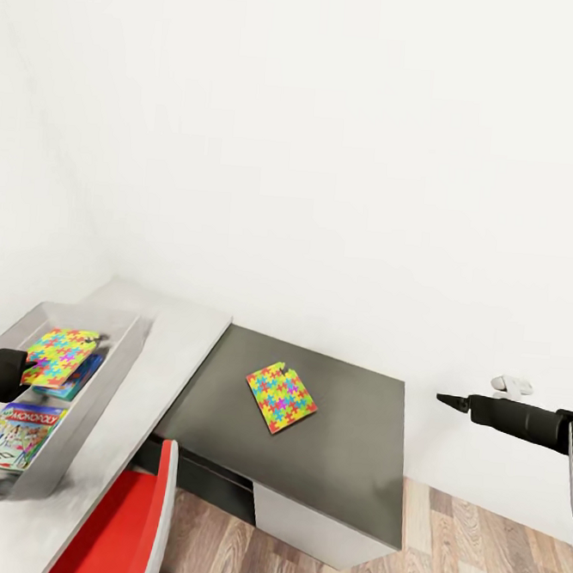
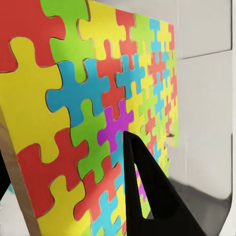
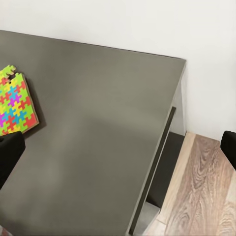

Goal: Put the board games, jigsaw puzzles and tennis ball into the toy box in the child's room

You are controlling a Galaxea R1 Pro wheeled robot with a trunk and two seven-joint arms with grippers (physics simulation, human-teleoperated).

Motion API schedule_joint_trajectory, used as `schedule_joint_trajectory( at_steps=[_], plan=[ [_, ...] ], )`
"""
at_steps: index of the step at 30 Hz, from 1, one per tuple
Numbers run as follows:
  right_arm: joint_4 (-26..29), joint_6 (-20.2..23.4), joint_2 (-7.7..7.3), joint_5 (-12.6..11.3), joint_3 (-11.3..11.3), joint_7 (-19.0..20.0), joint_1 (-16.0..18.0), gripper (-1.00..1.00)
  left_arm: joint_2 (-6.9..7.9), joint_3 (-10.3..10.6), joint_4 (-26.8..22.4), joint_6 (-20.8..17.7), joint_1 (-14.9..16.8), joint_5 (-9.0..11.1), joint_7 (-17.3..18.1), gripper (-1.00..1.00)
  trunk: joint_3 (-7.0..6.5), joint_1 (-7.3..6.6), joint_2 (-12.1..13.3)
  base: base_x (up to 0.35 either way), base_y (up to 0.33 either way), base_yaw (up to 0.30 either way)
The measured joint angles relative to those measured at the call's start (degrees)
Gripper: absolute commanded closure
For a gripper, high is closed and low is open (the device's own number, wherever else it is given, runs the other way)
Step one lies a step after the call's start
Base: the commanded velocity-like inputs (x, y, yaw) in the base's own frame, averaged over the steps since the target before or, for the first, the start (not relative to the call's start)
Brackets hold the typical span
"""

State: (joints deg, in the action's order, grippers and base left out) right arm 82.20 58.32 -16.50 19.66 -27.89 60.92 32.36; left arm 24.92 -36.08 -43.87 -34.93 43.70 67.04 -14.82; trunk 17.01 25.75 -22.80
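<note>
The toy box [image 1: 116, 368], a shallow grey tray, lies on the light grey table [image 1: 174, 347] at the left. My left gripper [image 1: 23, 369] is shut on one edge of a jigsaw puzzle [image 1: 59, 356], holding it over the box. Close up, that jigsaw puzzle [image 2: 88, 98] sits between the left gripper [image 2: 69, 157] fingers [image 2: 147, 196]. A blue board game [image 1: 88, 376] lies under it, and a pale green-white one [image 1: 16, 433] lies nearer in the box. The second jigsaw puzzle [image 1: 280, 396] [image 3: 14, 105] rests on the dark cabinet top. My right gripper [image 1: 450, 401] [image 3: 118, 152] hangs open to its right. The tennis ball is out of view.
The lower dark grey cabinet [image 1: 343, 446] [image 3: 108, 137] adjoins the table against the white wall. A red chair [image 1: 126, 519] stands in front of the table. Wood plank floor [image 1: 480, 560] lies to the right. A small white fixture [image 1: 511, 386] is on my right wrist.
</note>
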Motion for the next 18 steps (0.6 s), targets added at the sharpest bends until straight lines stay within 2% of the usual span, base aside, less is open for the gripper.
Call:
schedule_joint_trajectory(
  at_steps=[18],
  plan=[
    [0.02,0.00,-0.03,0.00,0.00,0.01,0.00,-1.00,0.05,0.00,0.00,0.00,0.01,0.01,-0.01,1.00,1.69,0.00,0.00,0.000,0.000,0.000]
  ],
)
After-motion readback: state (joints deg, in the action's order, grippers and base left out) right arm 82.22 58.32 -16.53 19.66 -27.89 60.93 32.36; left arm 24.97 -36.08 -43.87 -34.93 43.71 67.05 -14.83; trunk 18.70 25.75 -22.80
